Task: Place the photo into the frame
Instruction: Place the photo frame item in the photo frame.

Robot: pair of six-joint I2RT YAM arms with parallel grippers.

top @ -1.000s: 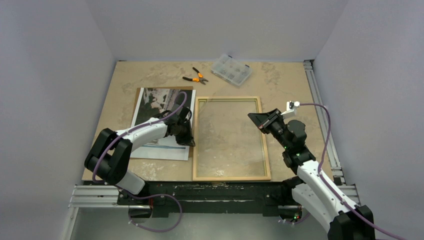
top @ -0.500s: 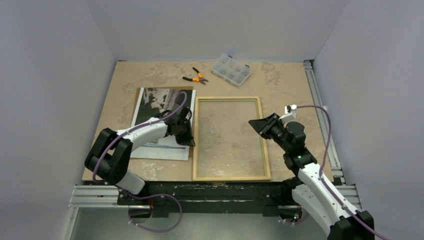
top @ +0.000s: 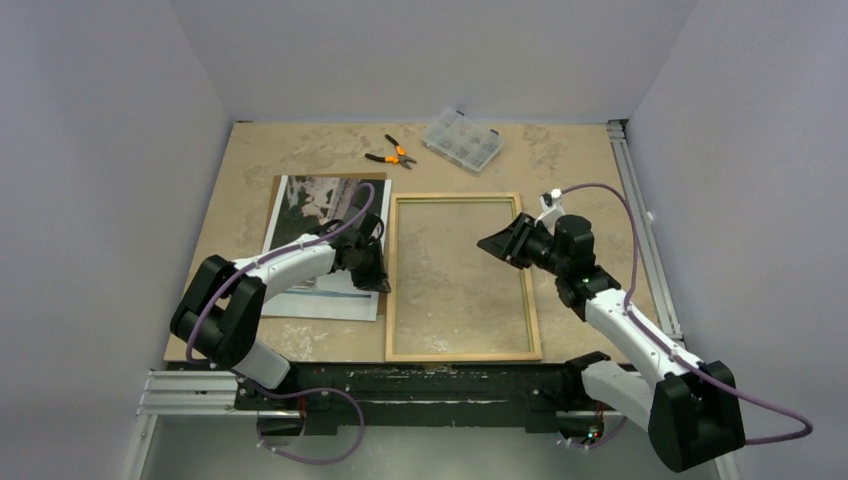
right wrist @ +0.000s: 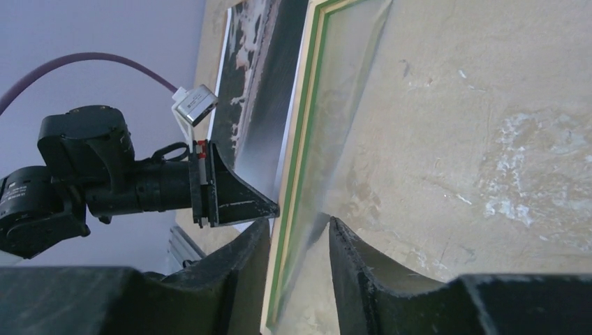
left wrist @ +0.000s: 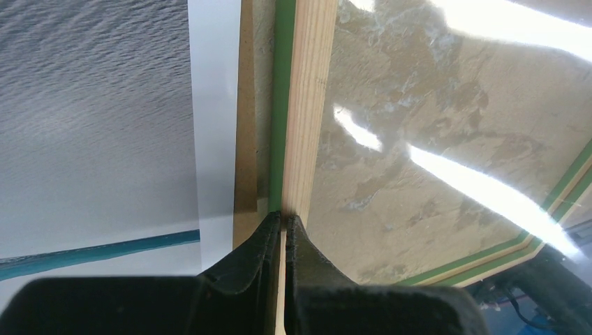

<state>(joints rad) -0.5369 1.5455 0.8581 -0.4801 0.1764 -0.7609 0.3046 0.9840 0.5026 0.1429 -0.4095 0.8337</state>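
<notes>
The frame (top: 462, 355) lies flat mid-table, pale wood back up, with its clear pane (top: 455, 265) inside. The photo (top: 310, 215) lies picture side up to its left, on a brown backing sheet (top: 330, 177). My left gripper (top: 380, 278) is shut, its tips against the frame's left rail (left wrist: 307, 105); the photo's white border (left wrist: 213, 105) is just left of it in the left wrist view. My right gripper (top: 487, 243) is open and empty, hovering over the pane just inside the right rail. The right wrist view shows the left rail (right wrist: 293, 153) between its fingers (right wrist: 352, 241).
Orange-handled pliers (top: 392, 155) and a clear compartment box (top: 462, 140) lie at the back of the table. Aluminium rails run along the right edge (top: 640, 230) and the near edge. Grey walls close in on three sides.
My right gripper has come down a little and turned, staying near the frame's right rail. The left arm, frame and photo have not moved.
</notes>
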